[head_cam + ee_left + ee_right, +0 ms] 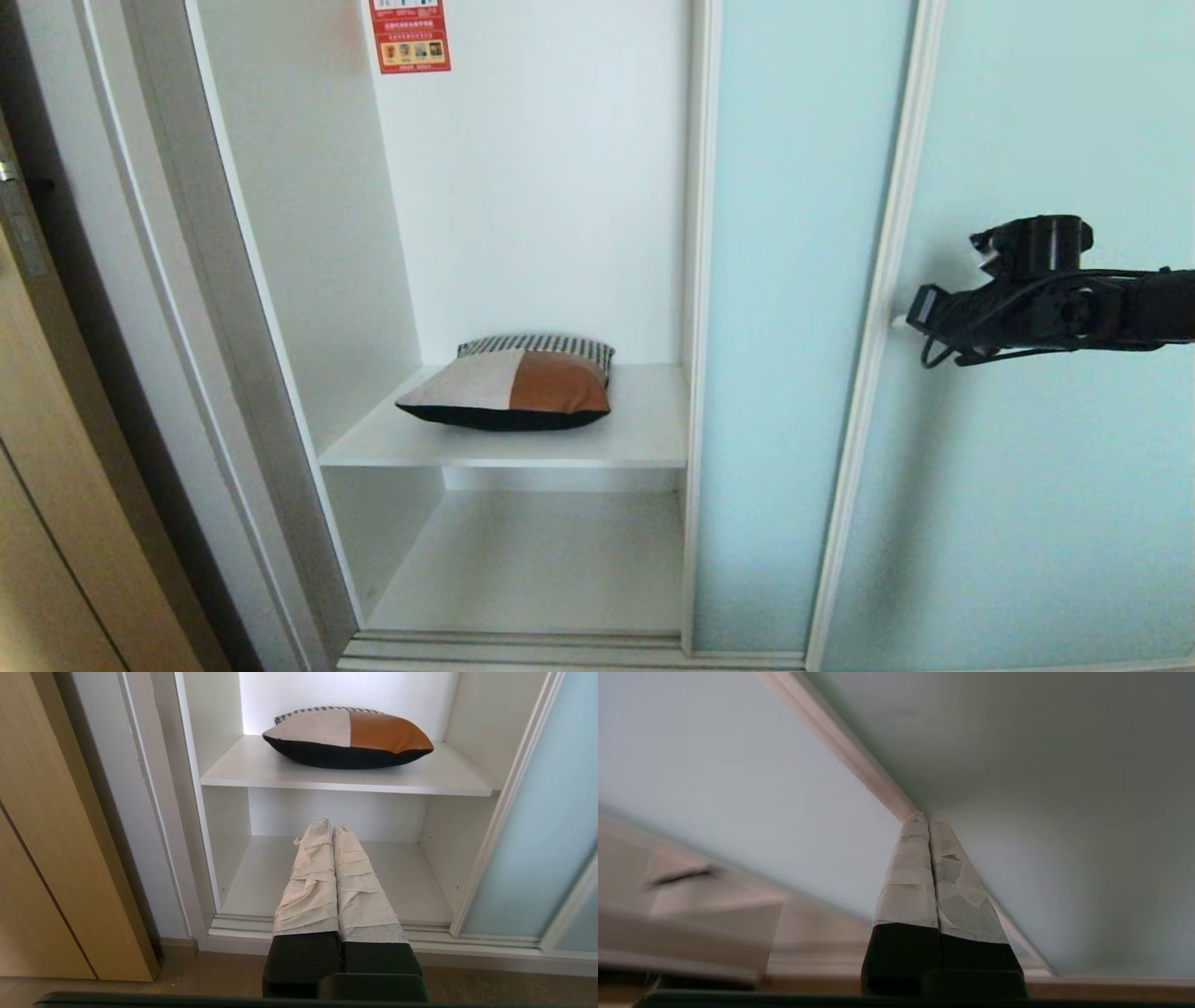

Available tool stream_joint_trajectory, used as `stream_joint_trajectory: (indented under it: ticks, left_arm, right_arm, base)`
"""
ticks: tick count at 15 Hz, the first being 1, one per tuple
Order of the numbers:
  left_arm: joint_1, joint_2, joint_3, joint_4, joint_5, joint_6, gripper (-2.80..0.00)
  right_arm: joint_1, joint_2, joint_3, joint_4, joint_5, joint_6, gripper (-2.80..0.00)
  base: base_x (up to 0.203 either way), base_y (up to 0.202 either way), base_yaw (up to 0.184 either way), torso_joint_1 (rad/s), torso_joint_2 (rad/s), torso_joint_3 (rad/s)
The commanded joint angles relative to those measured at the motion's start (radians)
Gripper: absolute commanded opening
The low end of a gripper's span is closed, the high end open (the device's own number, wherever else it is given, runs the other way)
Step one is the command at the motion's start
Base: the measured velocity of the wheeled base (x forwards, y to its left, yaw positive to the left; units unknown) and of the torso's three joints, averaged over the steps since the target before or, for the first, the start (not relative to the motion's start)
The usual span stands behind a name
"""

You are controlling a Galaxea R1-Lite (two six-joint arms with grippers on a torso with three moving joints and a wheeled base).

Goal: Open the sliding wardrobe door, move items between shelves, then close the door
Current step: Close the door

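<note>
The right gripper (pixel 929 821), fingers pressed together and empty, meets the pale aqua frosted-glass sliding wardrobe door (pixel 794 327) frame; closing it calls for a leftward push.

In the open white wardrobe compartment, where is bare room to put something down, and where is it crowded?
The lower white shelf is bare from side wall to side wall. On the upper white shelf, the patchwork cushion in grey, tan-brown and black fills the left and middle; a bare strip lies between it and the frame of the pale aqua frosted-glass sliding door, and another along the front edge.

Head and left-wrist cameras facing wardrobe (pixel 551 233)
</note>
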Motion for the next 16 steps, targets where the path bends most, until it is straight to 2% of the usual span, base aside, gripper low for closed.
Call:
stream_joint_trajectory:
  ticks: [1, 4, 11, 13, 16]
  left_arm:
    - [0.000, 0.000, 0.002, 0.000, 0.001, 0.000, -2.80]
    - [0.000, 0.000, 0.002, 0.000, 0.001, 0.000, -2.80]
    - [0.000, 0.000, 0.002, 0.000, 0.001, 0.000, -2.80]
    - [0.000, 0.000, 0.002, 0.000, 0.001, 0.000, -2.80]
    - [0.000, 0.000, 0.002, 0.000, 0.001, 0.000, -2.80]
  right_arm:
    - [0.058, -0.050, 0.045, -0.004, -0.004, -0.001, -2.80]
    - [0.146, -0.064, 0.101, -0.025, -0.024, -0.031, -2.80]
    - [0.372, -0.126, 0.193, -0.090, -0.114, -0.034, -2.80]
    - [0.411, -0.115, 0.195, -0.126, -0.159, -0.034, -2.80]
    - [0.453, -0.113, 0.192, -0.131, -0.177, -0.035, -2.80]
  base:
    - [0.000, 0.000, 0.000, 0.000, 0.00, 0.000]
    - [0.000, 0.000, 0.000, 0.000, 0.00, 0.000]
    - [0.000, 0.000, 0.000, 0.000, 0.00, 0.000]
    - [0.000, 0.000, 0.000, 0.000, 0.00, 0.000]
    - [0.000, 0.000, 0.000, 0.000, 0.00, 0.000]
